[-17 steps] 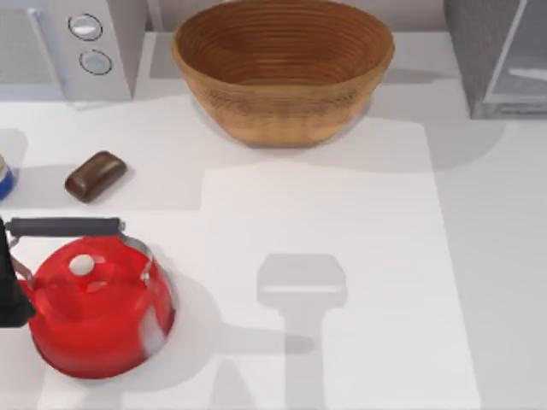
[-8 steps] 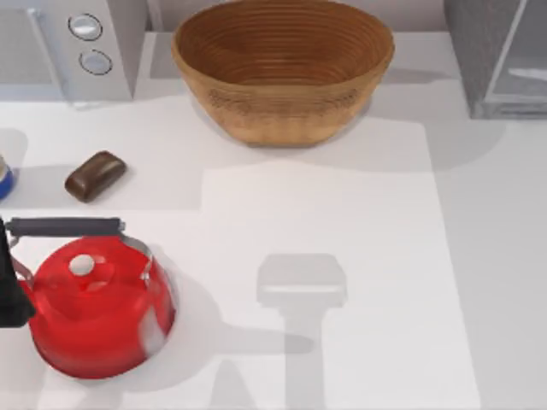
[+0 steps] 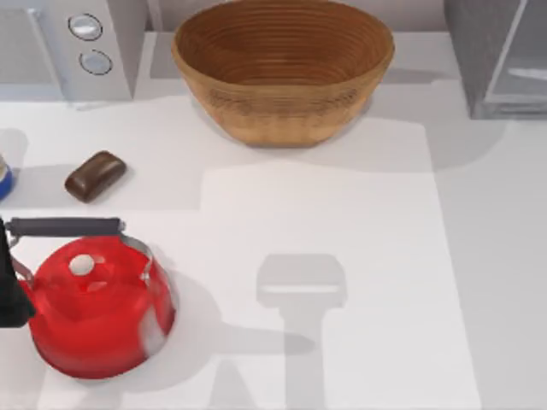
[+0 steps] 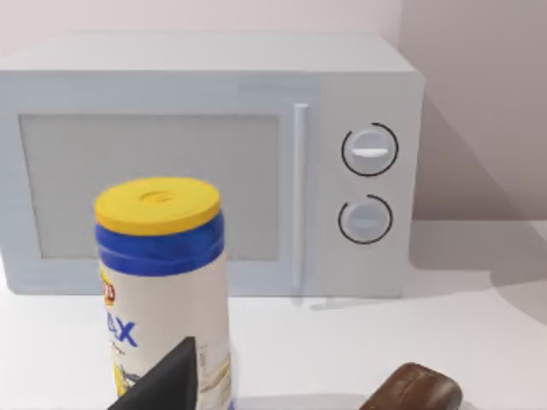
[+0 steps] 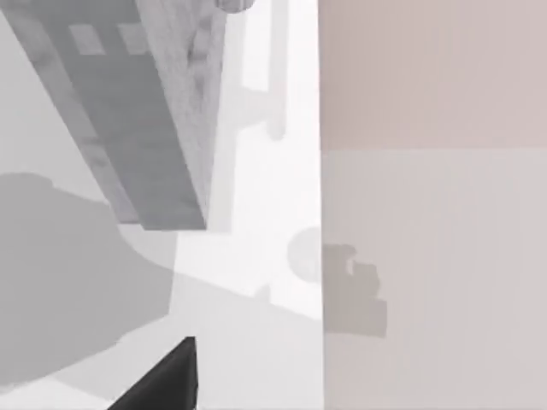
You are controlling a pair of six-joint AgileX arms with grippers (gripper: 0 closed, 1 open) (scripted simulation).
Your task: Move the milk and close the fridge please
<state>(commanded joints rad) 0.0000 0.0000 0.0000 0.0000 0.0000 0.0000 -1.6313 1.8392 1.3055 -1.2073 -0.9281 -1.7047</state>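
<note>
Right at the far right corner of the desk point(image 3: 359, 213) you find the fridge point(image 3: 477, 60), a grey box with its pale flat door panel point(image 3: 526, 51) on the side toward the top view's right edge. From the right wrist view the fridge point(image 5: 128, 111) stands ahead of the right tool point(image 5: 162, 383), of which one dark tip shows; you cannot tell whether that tool is clenched or released. Left of the fridge along the back sits a big woven basket point(image 3: 282, 68), and past it, in the far left corner, the light-grey microwave point(image 3: 51, 43) with two round knobs. Nearer you on the left lies a brown rounded block point(image 3: 96, 176), with a canister point(image 3: 3, 175) at the left edge beside it; the left wrist view shows its yellow lid, blue band and white body point(image 4: 162, 282) before the microwave. A red kettle point(image 3: 98, 312) stands at the near left. For the left tool point(image 4: 162, 384), too, you cannot tell the state.
</note>
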